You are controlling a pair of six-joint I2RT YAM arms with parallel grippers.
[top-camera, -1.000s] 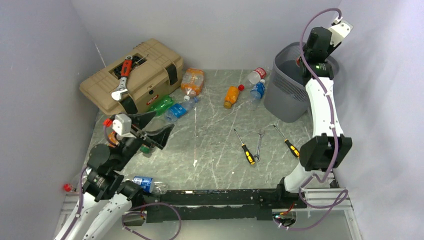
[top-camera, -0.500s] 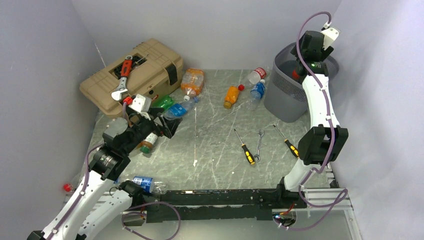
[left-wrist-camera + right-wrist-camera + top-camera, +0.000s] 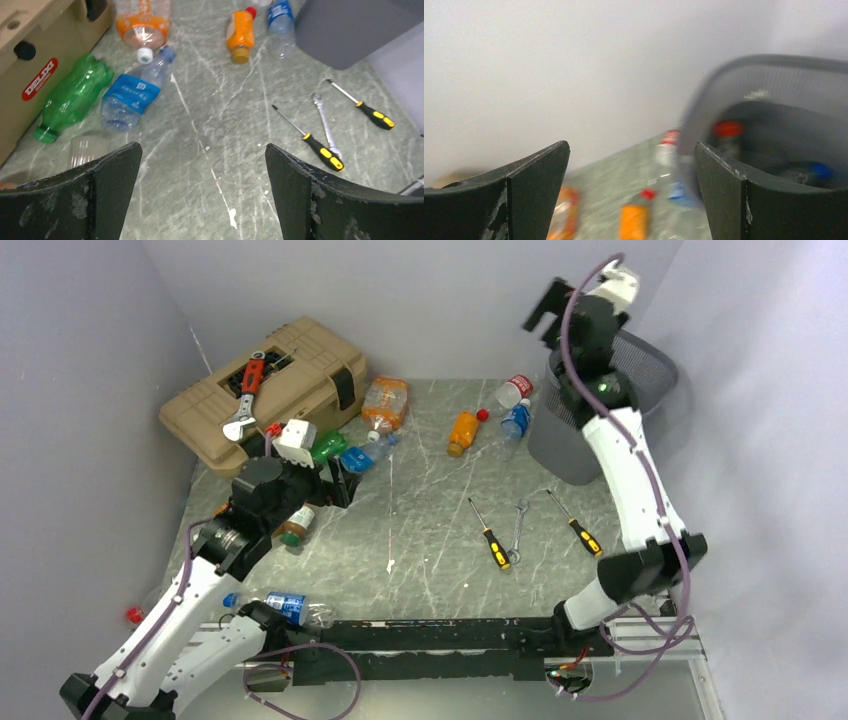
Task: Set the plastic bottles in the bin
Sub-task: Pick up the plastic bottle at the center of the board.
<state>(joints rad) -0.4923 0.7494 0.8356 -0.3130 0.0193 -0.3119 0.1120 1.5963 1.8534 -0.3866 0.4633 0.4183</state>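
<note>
The grey mesh bin stands at the far right. Inside it, the right wrist view shows a bottle with a red cap and one with a blue cap. My right gripper hangs open and empty, high beside the bin's left rim. Near the toolbox lie a green bottle, a blue-labelled bottle and a large orange bottle. A small orange bottle and two clear bottles lie left of the bin. My left gripper is open and empty above the table, short of the blue-labelled bottle.
A tan toolbox with a red-handled wrench on its lid stands at the far left. Two screwdrivers and a spanner lie mid-right. Two more bottles lie by the left arm. Walls close in on three sides.
My right gripper opened and swung left from above the bin to beside its rim. My left arm reached forward and right, toward the bottles by the toolbox.
</note>
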